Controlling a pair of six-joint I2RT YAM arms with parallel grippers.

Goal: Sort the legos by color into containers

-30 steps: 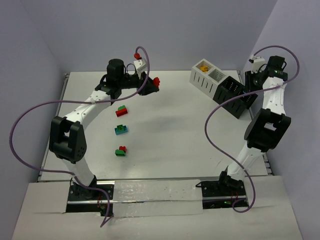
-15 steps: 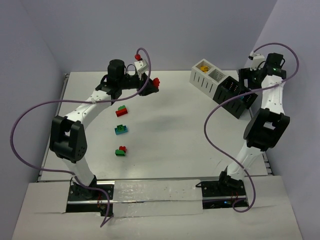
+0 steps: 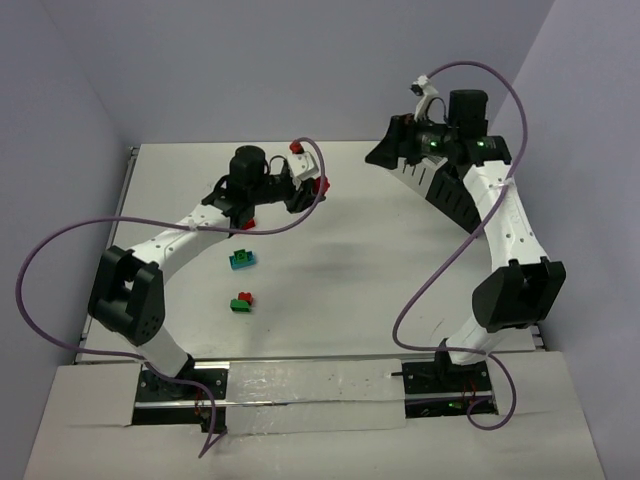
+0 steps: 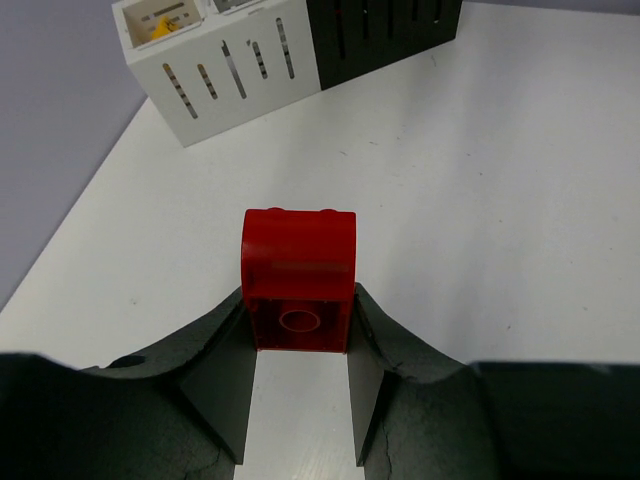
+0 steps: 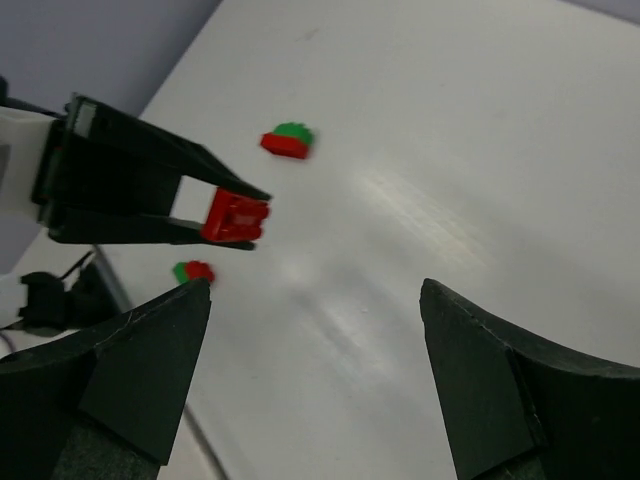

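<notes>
- Since a second ago, the right arm has swung from the far right end of the bin row to over its white end. It now hides most of the row in the top view. The left arm has brought its brick a little nearer and rightward.
- The left end effector point(image 4: 299, 305) is narrow, clamped on the small red plastic lego brick point(image 4: 298, 255). The brick is lifted off the white table point(image 4: 520, 200).
- The right end effector point(image 5: 315, 290) is wide with nothing between the fingers, and it faces back toward the left one.
- Step in hand, as I judge it: hand the red brick to the right end effector.
- The white slotted plastic bin point(image 4: 215, 75), with a yellow brick point(image 4: 160, 28) inside, and the black slotted plastic bin point(image 4: 385, 30) lie ahead, well apart from the brick. I cannot tell which bin takes red.
- To do it well: keep the clamp and let go only once the right end effector holds the brick. The right arm over the row is a collision risk.
- Still loose on the table: a teal brick point(image 3: 242, 259) and a green-and-red pair point(image 3: 240, 301).
</notes>
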